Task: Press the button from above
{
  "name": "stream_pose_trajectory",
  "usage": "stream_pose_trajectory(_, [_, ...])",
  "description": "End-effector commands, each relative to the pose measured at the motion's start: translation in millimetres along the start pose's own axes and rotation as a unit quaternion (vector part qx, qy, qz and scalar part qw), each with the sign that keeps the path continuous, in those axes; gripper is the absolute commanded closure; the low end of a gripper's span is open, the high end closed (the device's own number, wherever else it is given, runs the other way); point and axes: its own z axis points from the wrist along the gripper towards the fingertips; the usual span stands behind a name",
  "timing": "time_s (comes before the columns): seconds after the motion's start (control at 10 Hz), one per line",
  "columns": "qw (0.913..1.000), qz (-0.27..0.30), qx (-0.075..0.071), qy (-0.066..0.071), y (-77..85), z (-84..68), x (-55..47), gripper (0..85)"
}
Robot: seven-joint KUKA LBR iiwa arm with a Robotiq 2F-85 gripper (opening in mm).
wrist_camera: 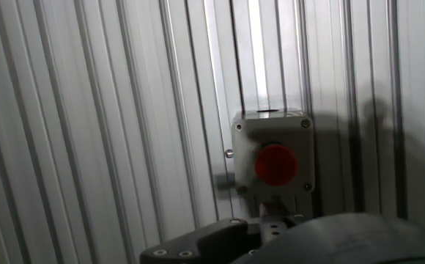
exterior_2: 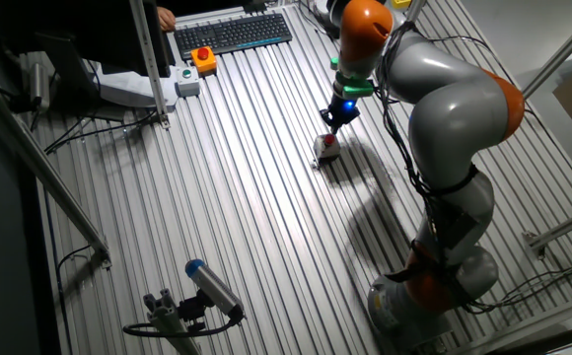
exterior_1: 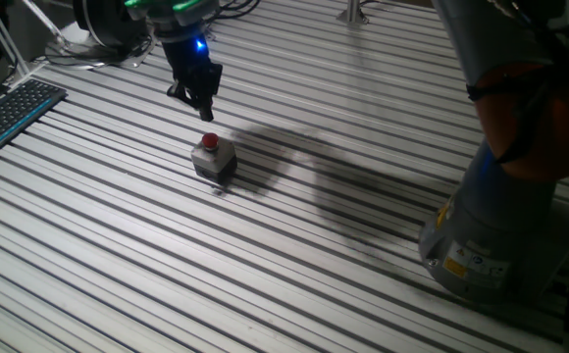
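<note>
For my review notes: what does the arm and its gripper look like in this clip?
The arm has rounded light-grey segments with orange joint bands and black cables along it. A green ring with a small blue light sits above the black gripper. The grey base carries a yellow sticker.

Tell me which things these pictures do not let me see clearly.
- Gripper fingertips: dark and small in both fixed views, so open or shut is unclear; the hand view shows only blurred parts at its bottom edge.
- Gap between gripper and button: not measurable, though they appear apart.
- Button lower housing edge: hidden by the hand in the hand view.
</note>
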Motion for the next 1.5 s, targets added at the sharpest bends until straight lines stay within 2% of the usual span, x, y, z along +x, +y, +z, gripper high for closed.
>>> stream_pose_trajectory(0.0, [0.9996, -0.016, 0.013, -0.019, 1.0, -0.2, 0.2, 85.0])
stream_pose_trajectory(0.1, [0.9978, -0.018, 0.015, -0.062, 1.0, -0.2, 0.2, 85.0])
stream_pose_trajectory(0.2, [0.9966, -0.022, 0.030, -0.074, 1.0, -0.2, 0.2, 85.0])
stream_pose_trajectory(0.3, [0.9957, -0.027, 0.043, -0.077, 1.0, -0.2, 0.2, 85.0])
stream_pose_trajectory(0.5, [0.9965, -0.023, 0.041, -0.069, 1.0, -0.2, 0.2, 85.0])
stream_pose_trajectory(0.8, [0.9965, -0.024, 0.041, -0.069, 1.0, -0.2, 0.2, 85.0])
stream_pose_trajectory(1.3, [0.9970, -0.029, 0.043, -0.058, 1.0, -0.2, 0.2, 85.0])
stream_pose_trajectory(1.4, [0.9969, -0.029, 0.043, -0.058, 0.9, 2.3, -3.9, 85.0])
